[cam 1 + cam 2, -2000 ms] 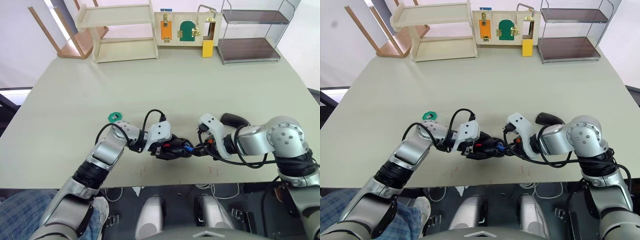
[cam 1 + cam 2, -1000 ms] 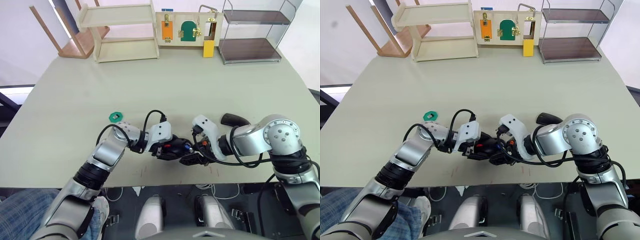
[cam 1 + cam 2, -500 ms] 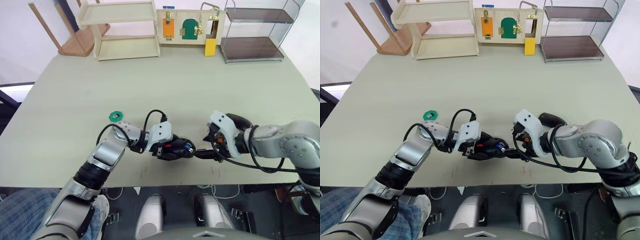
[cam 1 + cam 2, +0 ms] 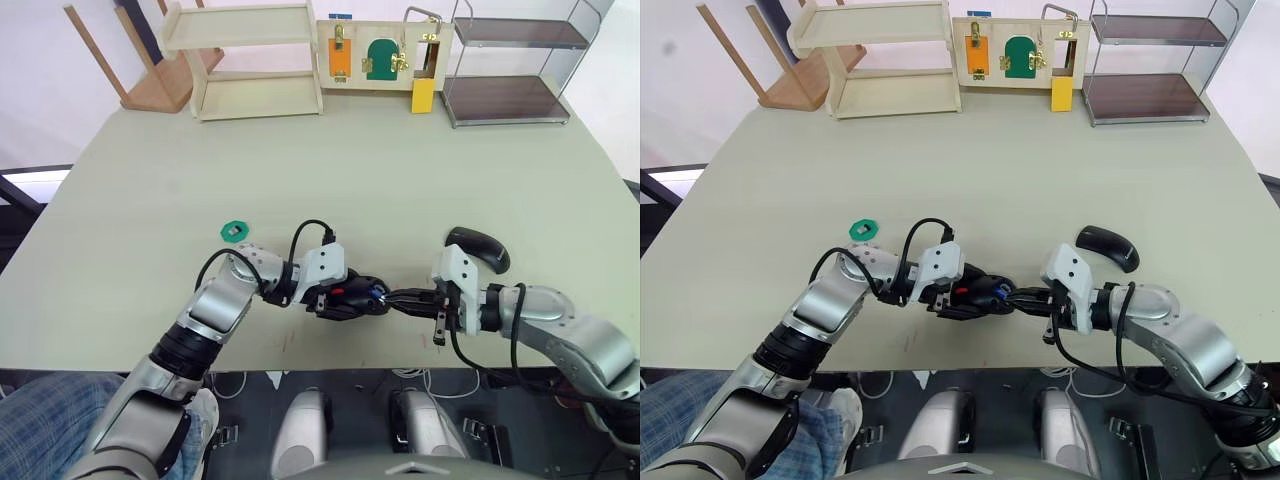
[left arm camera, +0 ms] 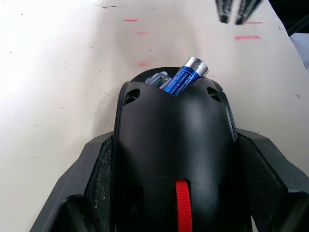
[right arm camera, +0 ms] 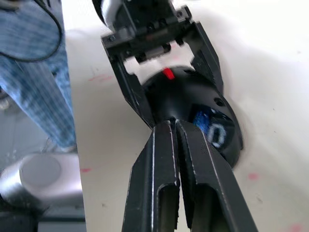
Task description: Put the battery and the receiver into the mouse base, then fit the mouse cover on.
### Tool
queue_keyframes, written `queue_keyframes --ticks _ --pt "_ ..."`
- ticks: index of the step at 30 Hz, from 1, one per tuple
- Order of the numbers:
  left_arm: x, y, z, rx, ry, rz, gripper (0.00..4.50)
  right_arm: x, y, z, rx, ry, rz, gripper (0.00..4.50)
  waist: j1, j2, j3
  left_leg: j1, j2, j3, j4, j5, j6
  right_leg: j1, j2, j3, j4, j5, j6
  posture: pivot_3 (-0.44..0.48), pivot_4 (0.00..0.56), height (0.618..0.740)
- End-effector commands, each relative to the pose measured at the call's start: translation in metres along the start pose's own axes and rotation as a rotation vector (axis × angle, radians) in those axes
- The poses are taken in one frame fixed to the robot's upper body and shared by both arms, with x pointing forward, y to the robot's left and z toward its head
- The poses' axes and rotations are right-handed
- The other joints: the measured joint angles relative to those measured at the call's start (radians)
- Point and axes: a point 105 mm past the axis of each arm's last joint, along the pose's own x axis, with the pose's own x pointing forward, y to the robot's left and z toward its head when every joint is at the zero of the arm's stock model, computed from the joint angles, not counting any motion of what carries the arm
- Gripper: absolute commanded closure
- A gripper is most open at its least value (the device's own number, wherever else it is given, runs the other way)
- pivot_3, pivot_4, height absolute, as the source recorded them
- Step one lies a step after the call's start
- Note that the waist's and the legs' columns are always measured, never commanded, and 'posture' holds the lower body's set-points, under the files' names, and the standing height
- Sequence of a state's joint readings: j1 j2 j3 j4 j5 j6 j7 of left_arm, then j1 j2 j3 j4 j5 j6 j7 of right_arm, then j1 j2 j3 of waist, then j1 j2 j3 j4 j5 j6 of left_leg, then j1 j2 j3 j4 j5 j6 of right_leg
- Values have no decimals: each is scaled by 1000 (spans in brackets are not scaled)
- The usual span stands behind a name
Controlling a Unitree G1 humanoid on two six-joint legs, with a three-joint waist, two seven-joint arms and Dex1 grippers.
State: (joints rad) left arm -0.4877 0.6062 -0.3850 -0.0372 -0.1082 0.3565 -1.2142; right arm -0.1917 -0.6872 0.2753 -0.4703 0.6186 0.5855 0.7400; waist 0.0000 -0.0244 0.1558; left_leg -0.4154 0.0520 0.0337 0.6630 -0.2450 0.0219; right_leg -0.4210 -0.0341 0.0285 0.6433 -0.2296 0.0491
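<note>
Pale green table, robot's arms reaching in from the near edge. Left gripper clamped on the mouse base, one black finger on each flank; the left wrist view shows both fingers pressed against the black oval body, red scroll wheel toward the wrist. The base sits near the front edge of the table, about midway between the two arms. Battery, blue with a silvery end, lies in the base at the end away from the left wrist, tilted, its silver cap poking up above the rim and not lying flat. Beside it in the same opening, a small greyish piece that may be the receiver; cannot tell for certain. Right gripper points toward the base from the robot's right, its two fingers drawn together with just a thin slit between them and nothing held; in the right wrist view the tips sit right at the battery end of the base, blue of the battery visible just past them. Whether the tips touch the base, cannot tell. Mouse cover, glossy black arched shell, lies on the table to the robot's right, beyond the right forearm, apart from the base. Green disc lies on the table beyond the left forearm. Far edge: wooden shelf unit, latch board, metal rack.
</note>
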Motion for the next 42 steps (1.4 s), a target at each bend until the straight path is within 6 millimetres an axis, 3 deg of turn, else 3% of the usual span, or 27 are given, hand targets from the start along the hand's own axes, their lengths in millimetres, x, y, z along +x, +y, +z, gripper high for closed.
queue_keyframes --ticks 1,6,42 --pt "6 -8 -8 -14 36 -35 1559 2 -1 3 -50 -48 14 4401 0 0 0 0 1 0 1 0 0 0 0 0 0 0 -1 0 150 740" --pt "5 -8 -9 -13 39 -33 1559 7 -6 3 -33 -102 2 4401 0 0 0 0 1 0 2 0 0 2 1 -1 1 -2 -3 0 150 740" --pt "3 -7 -9 -22 47 -35 1559 18 -18 -43 98 -60 -43 4401 -4 0 0 3 1 -1 6 0 0 4 2 -1 5 0 -5 0 150 740"
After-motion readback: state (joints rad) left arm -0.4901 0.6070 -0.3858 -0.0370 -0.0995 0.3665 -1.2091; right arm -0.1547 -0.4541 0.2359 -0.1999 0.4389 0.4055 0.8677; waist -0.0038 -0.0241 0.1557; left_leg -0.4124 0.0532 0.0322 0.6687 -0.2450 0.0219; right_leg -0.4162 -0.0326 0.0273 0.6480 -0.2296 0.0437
